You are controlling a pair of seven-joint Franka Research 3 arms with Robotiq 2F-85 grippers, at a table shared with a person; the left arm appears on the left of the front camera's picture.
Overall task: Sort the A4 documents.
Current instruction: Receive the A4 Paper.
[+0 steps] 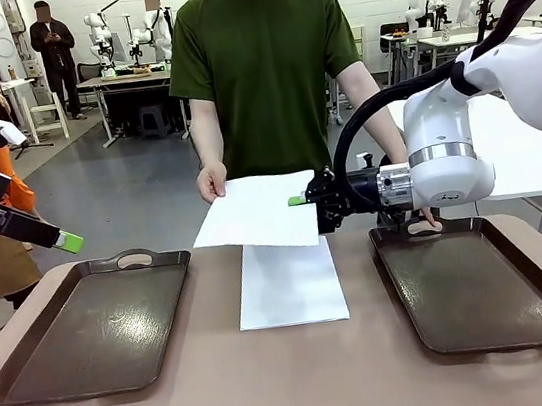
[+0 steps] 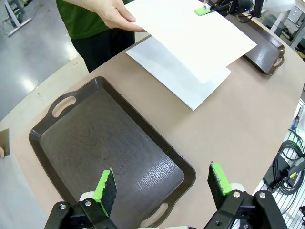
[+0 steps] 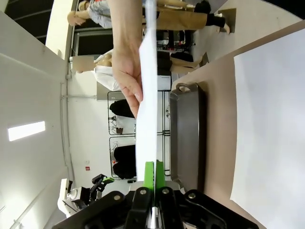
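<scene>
Paper sheet (image 1: 257, 212) hangs over the table's (image 1: 375, 370) far edge, right edge clamped in your shut right pincer (image 1: 298, 200), person's hand (image 1: 212, 182) on its left corner, tray (image 1: 479, 285) just right.

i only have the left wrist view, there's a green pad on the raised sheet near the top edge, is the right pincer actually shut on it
Observer: Yes. In the right wrist view the right pincer has both pads pressed together on the edge of the raised sheet.
Operator: where is the person's other hand
Observer: The other hand rests on the far handle of the right tray.
Operator: any sheet in that tray yet
Observer: No, in the front view its floor shows bare.
</scene>
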